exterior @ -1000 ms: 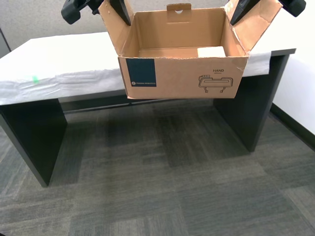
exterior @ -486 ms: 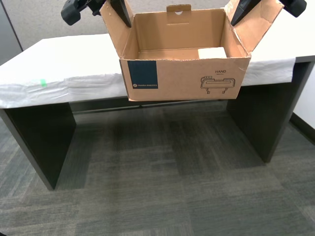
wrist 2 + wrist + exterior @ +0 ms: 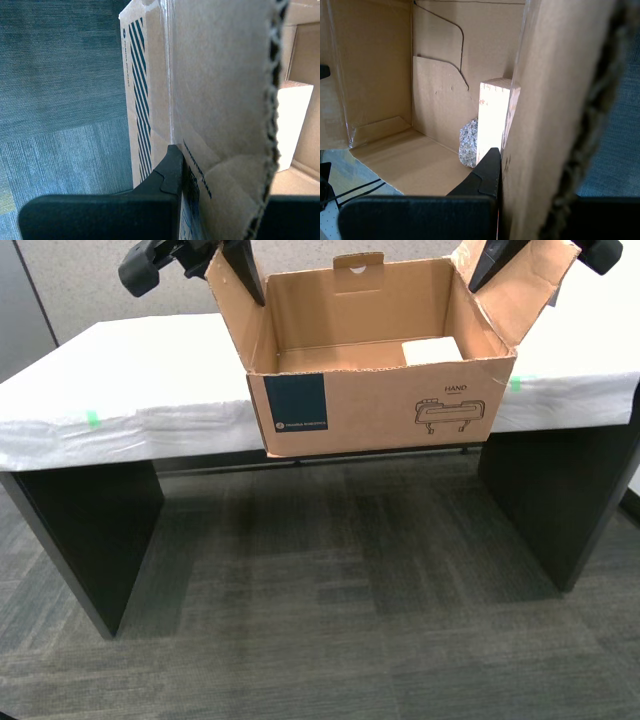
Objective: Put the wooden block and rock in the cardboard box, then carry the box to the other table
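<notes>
Cardboard box (image 3: 380, 405) aloft just before other desk (image 3: 130, 390); wooden block (image 3: 494, 120) and rock (image 3: 468, 142) inside. First hand (image 3: 501, 165), second hand (image 3: 181, 165) each pinching side flap. Keep level, advance over desk, lower evenly, avoid tearing flaps.

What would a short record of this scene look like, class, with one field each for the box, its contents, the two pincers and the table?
Box: cardboard box, open at the top, held up by its two side flaps
Contents: wooden block with the rock beside it
First pincer: my first pincer shut on the flap at the exterior view's right
Second pincer: my second pincer shut on the opposite flap
Table: white-covered table behind the box, green tape mark on its edge
</notes>
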Controlling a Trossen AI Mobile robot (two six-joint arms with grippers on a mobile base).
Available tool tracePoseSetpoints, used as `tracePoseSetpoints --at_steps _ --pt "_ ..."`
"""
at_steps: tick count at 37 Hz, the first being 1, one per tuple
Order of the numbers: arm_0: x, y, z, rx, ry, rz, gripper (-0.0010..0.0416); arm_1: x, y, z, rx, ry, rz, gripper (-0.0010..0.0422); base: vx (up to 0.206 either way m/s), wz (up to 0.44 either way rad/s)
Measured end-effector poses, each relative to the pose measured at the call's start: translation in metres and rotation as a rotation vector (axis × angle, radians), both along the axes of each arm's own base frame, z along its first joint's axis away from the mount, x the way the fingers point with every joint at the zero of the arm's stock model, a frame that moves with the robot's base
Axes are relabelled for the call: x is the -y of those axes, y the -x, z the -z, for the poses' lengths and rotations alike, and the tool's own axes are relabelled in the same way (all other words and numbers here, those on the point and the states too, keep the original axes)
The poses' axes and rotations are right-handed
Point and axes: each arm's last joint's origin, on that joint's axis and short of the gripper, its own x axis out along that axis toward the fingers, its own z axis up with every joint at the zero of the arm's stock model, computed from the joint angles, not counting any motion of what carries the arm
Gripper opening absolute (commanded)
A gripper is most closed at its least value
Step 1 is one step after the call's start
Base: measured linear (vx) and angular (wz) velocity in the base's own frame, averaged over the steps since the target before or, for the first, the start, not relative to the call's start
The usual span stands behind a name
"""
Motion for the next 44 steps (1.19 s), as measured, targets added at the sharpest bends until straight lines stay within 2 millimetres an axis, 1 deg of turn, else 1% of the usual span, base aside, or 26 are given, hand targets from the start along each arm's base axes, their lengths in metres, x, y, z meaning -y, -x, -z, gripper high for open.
tracePoseSetpoints --at_steps 8,24,34,44 --pt "0.0 0.0001 0.0 0.0 0.001 -0.001 -0.0001 0.0036 0.0025 0.0001 0.0 -0.002 0.012 0.0 0.134 -0.009" --pt "0.0001 0.0003 0.0001 0.0 0.002 -0.005 -0.0001 0.0033 0.0015 -0.0001 0.033 -0.029 0.017 0.0 0.14 -0.023" --pt "0.0001 0.0003 0.0002 0.009 0.006 -0.019 0.0 0.0033 0.0015 -0.0002 0.056 -0.045 0.059 0.0 0.143 -0.019" --pt "0.0001 0.0003 0.0001 0.011 0.006 -0.02 0.0 0.0033 0.0013 -0.0003 0.078 -0.058 0.095 0.0 0.145 0.108"
